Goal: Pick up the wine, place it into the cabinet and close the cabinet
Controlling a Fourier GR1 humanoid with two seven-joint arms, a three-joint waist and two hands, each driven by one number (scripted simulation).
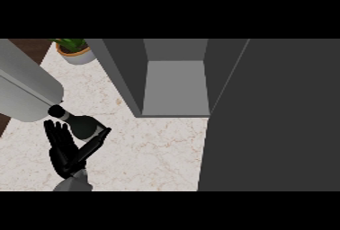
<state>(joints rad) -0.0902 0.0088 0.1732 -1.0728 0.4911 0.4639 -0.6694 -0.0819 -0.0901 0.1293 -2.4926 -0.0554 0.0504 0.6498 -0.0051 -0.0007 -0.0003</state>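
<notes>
Pale stone with thin brown veins makes up the tabletop (153, 152) under me. My left robot hand (66, 150) is at the left side of it, fingers up and mostly straight, with the thumb (98, 137) out to the side. The wine (78, 123) sits right in the gap between thumb and fingers, touching my robot hand, but my fingers are not curled round it yet. So my robot hand is released, not grasping. A big grey object stands at the left, and its end is right by the top of the wine. I cannot see my right robot hand.

I think the job now is to get a good hold. I should close my fingers and thumb round the fat part of the dark bottle, not the thin neck, so it will not tip. Then I should lift it straight up.

The cabinet (174, 81) is open, up and to the right. Its dark door (272, 117) hangs wide on the right. A plant (74, 49) in a pot stands near the far left corner, so I should keep away from it.
</notes>
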